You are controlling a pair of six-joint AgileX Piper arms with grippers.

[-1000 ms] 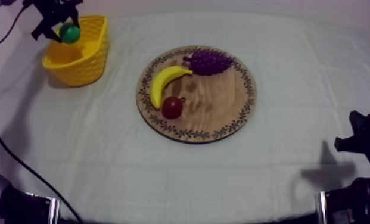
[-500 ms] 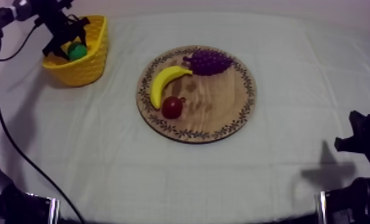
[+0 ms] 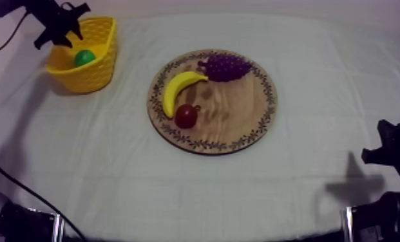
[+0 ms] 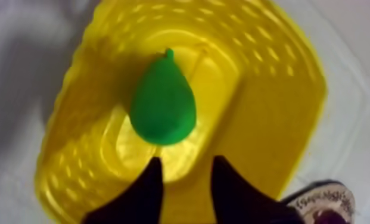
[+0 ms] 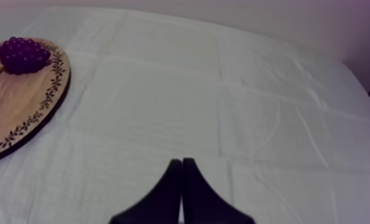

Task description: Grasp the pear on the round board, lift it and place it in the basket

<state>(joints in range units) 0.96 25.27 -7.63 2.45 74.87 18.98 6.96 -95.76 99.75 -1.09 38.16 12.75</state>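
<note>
The green pear (image 3: 84, 58) lies loose on the floor of the yellow basket (image 3: 89, 76) at the table's far left. My left gripper (image 3: 60, 29) hovers above the basket. From the left wrist, the pear (image 4: 163, 104) rests inside the basket (image 4: 270, 119), and my left gripper (image 4: 184, 179) stands open just above it, touching nothing. My right gripper (image 5: 182, 173) is shut on nothing over bare cloth, its arm (image 3: 395, 151) low at the right edge.
The round wooden board (image 3: 241, 122) sits mid-table with a banana (image 3: 178, 89), a bunch of grapes (image 3: 227, 66) and a small red fruit (image 3: 186, 116). Board (image 5: 20, 113) and grapes (image 5: 23, 53) lie well left of my right gripper.
My left gripper lowered the pear into the basket, let it go and rose back toward the far left. The right arm has stayed still.
</note>
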